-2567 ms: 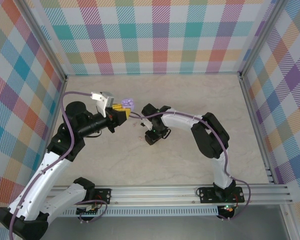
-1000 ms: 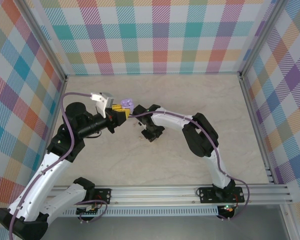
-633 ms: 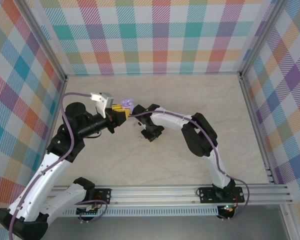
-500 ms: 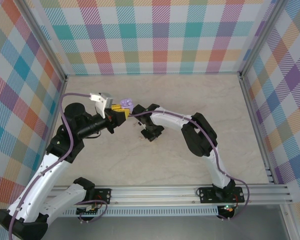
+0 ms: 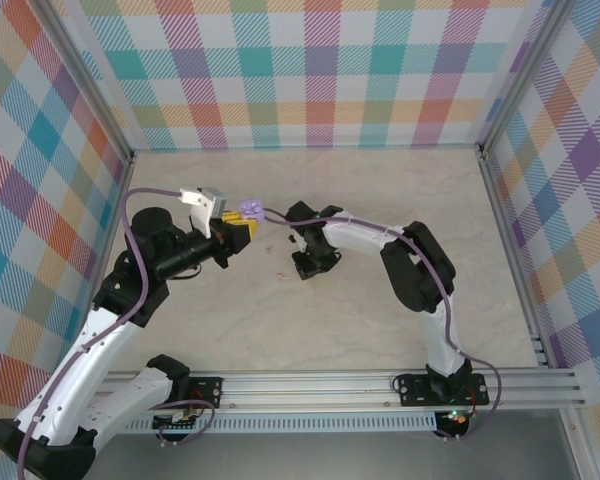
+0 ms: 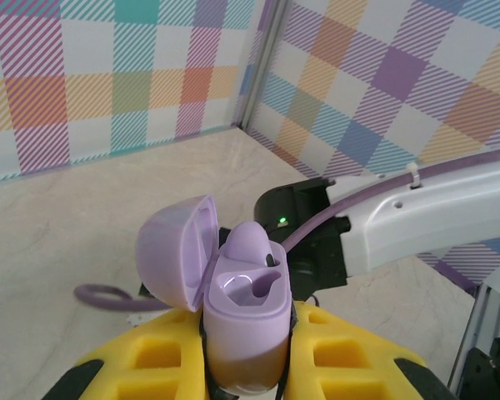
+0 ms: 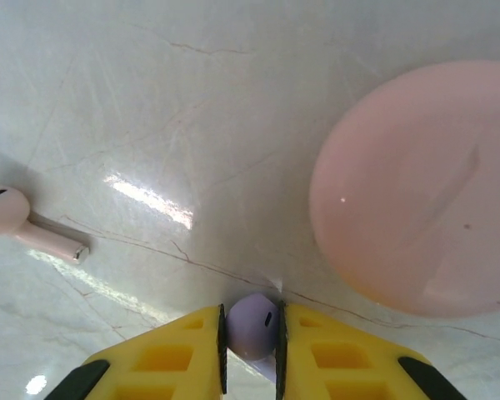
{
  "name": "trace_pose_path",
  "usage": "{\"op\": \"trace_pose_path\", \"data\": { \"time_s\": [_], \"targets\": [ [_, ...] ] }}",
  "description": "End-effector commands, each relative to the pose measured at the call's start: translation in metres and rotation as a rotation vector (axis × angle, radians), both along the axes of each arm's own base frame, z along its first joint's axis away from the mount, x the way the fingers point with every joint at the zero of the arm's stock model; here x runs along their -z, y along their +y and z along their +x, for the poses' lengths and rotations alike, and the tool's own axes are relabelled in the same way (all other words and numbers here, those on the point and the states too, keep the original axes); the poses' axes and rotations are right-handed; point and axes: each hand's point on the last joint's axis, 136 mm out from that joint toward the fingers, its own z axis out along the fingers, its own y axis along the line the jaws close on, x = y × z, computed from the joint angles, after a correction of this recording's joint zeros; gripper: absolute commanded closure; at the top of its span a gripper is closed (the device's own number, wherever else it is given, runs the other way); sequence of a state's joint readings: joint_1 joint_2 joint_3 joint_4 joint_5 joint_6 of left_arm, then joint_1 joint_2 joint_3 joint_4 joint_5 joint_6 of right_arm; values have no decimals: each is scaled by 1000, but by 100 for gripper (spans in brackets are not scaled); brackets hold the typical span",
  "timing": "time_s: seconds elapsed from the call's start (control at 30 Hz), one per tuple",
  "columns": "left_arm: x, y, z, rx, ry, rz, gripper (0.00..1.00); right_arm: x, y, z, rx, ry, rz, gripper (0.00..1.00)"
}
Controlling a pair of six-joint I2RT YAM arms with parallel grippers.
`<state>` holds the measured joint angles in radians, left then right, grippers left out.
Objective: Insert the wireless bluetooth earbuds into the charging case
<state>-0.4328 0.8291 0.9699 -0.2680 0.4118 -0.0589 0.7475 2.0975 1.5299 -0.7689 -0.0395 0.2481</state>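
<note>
Left gripper (image 6: 246, 358) is clamped on the purple charging case (image 6: 246, 321); its lid (image 6: 173, 250) stands open, with what looks like a seated earbud (image 6: 252, 243) and a free slot beside it; right gripper (image 7: 252, 348) is pinched on a purple earbud (image 7: 252, 321) at the table (image 7: 192, 100), between a pink earbud (image 7: 21, 218) and a pink disc (image 7: 425, 187); I would lift it straight, turn the stem down, and lower it slowly into the free slot; no writing can be read.

I found the purple earbud (image 7: 252, 323) half hidden between the fingers of the right gripper (image 7: 252, 343). The pink disc (image 7: 417, 192) ran off the right edge, the pink earbud (image 7: 17, 218) off the left. The charging case (image 6: 246, 312) had its base buried in the left gripper (image 6: 246, 354).
</note>
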Motion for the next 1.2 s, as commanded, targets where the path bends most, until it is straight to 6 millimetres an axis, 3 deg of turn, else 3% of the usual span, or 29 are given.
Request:
{"op": "trace_pose_path", "data": {
  "time_s": [0.0, 0.2, 0.3, 0.57, 1.17],
  "targets": [
    [5, 9, 8, -53, -2, 18, 95, -3, 1, -2, 73, 48, 109, 79],
    [17, 13, 15, -94, 15, 42, 95, -14, -6, 2, 142, 66, 239, 80],
    [35, 15, 17, -106, 69, 68, 95, -23, -8, 5, 170, 69, 318, 80],
    [64, 13, 28, -130, 103, 52, 96, -65, -18, 17, 242, 15, 540, 80],
    [75, -2, 36, -79, -61, -49, 97, -245, -12, 8, 141, -243, 976, 79]
  ]
}}
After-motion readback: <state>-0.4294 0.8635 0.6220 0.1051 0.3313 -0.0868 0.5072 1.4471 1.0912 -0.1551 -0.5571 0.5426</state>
